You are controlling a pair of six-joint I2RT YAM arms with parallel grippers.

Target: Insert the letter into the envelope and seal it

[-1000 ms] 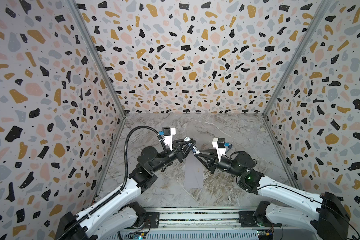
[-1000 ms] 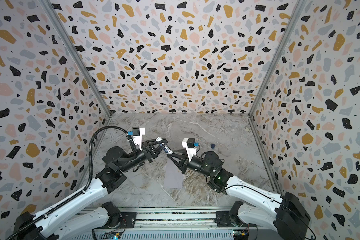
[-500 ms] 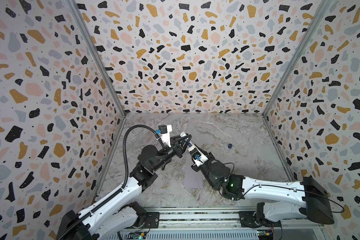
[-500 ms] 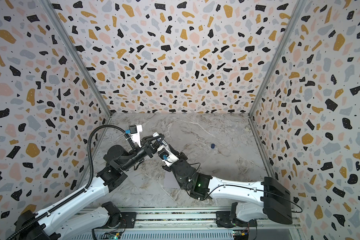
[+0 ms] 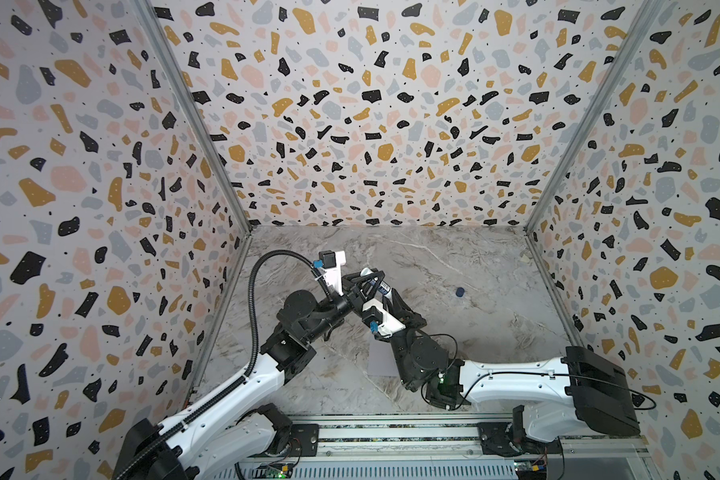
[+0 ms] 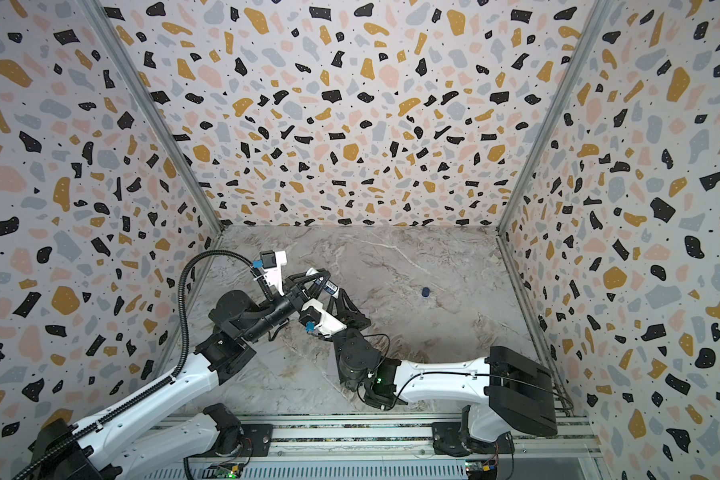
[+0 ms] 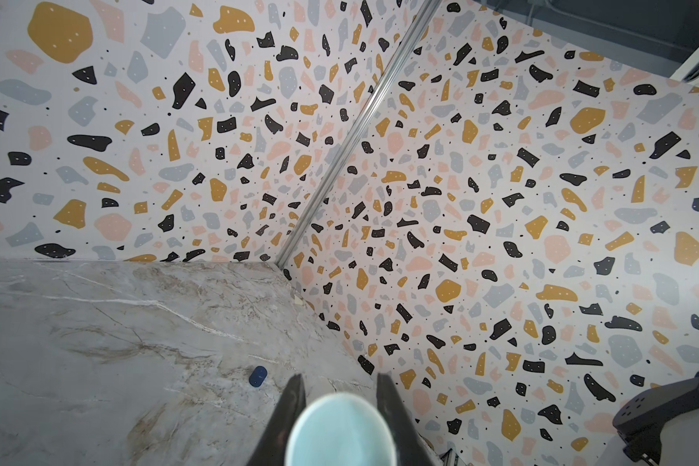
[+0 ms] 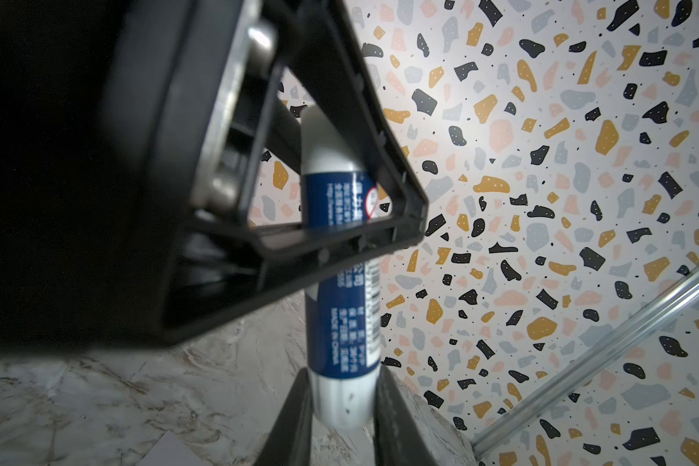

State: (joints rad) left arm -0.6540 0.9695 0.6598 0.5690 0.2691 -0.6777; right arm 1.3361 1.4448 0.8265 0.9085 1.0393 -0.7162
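Observation:
A blue-labelled glue stick (image 5: 378,282) hangs above the table, held at both ends. My left gripper (image 5: 368,276) is shut on its white upper end, seen as a pale round face (image 7: 340,431) in the left wrist view. My right gripper (image 5: 391,296) is shut on its white base (image 8: 342,399). The stick (image 6: 329,286) shows in both top views. The pale grey-lavender envelope (image 5: 381,361) lies flat on the table, partly under my right arm; a corner of the envelope (image 8: 170,452) shows in the right wrist view. The letter is hidden.
A small blue cap (image 5: 460,292) lies on the marble table (image 5: 454,249) to the right of the grippers, also in the left wrist view (image 7: 258,375). Terrazzo-patterned walls (image 5: 371,124) close three sides. A rail (image 5: 391,432) runs along the front edge.
My right gripper has turned sharply around the stick's base, its wrist now in front of the left gripper. The left gripper has shifted slightly back. Both stay shut on the glue stick.

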